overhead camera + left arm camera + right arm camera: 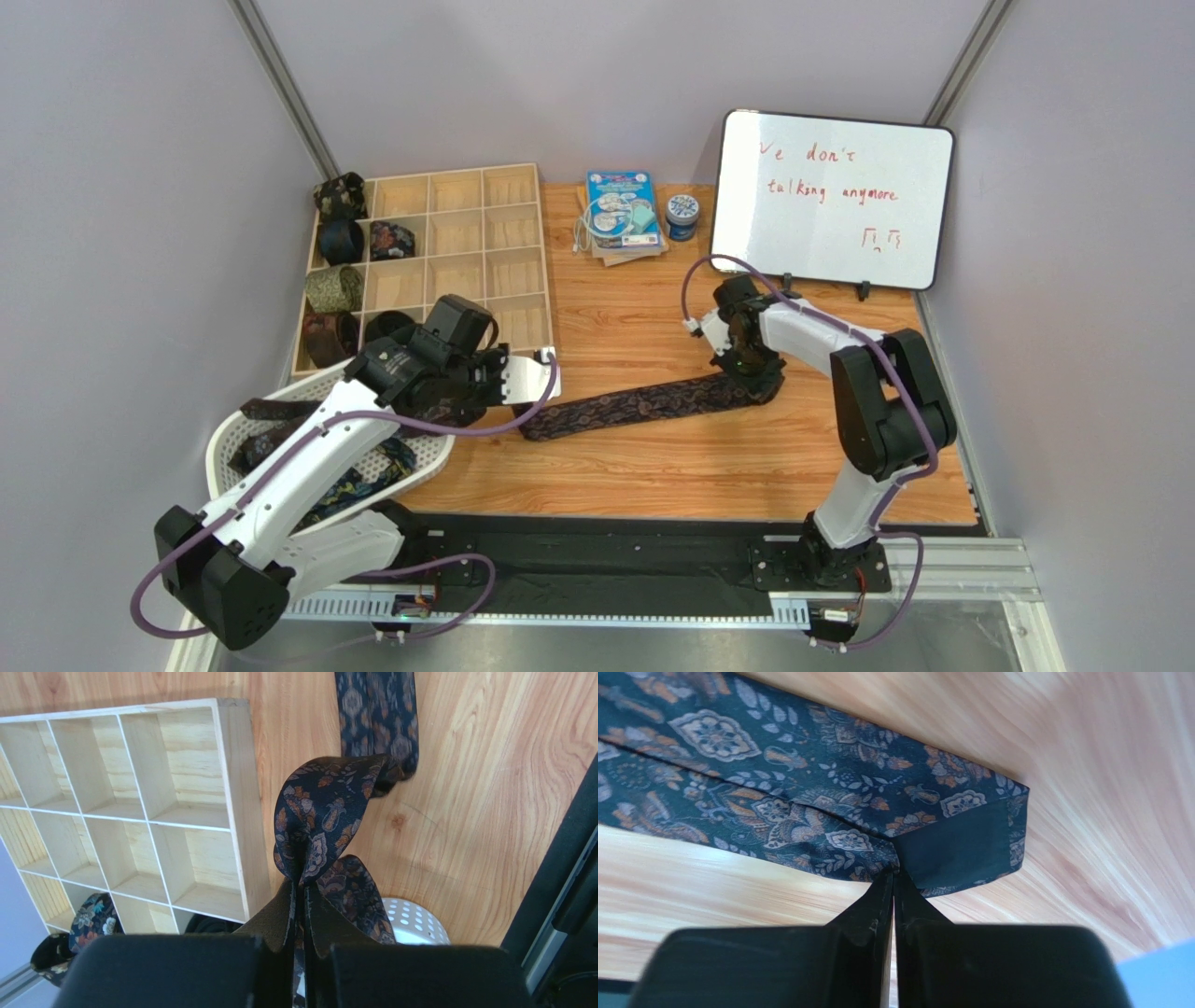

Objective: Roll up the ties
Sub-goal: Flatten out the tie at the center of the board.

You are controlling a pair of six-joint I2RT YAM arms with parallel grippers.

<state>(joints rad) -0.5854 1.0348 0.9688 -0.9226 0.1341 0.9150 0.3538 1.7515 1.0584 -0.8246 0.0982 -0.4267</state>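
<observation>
Left gripper (302,882): jaws pinched closed partway along the tie (330,805), which bunches into a raised fold just ahead of my fingertips.
Right gripper (894,875): clamped narrow on one end of the tie, where the cloth lies flat on the table (1088,777) just ahead of the tips.
Tie: stretched between my two grippers, with no coil formed that I can see.
Done: several rolled ties (337,289) sit in the wooden tray (484,231), beyond the left gripper.
Left: I judge this roll is only starting. More loose ties (368,479) lie in the basket (222,437) behind the left gripper.
</observation>
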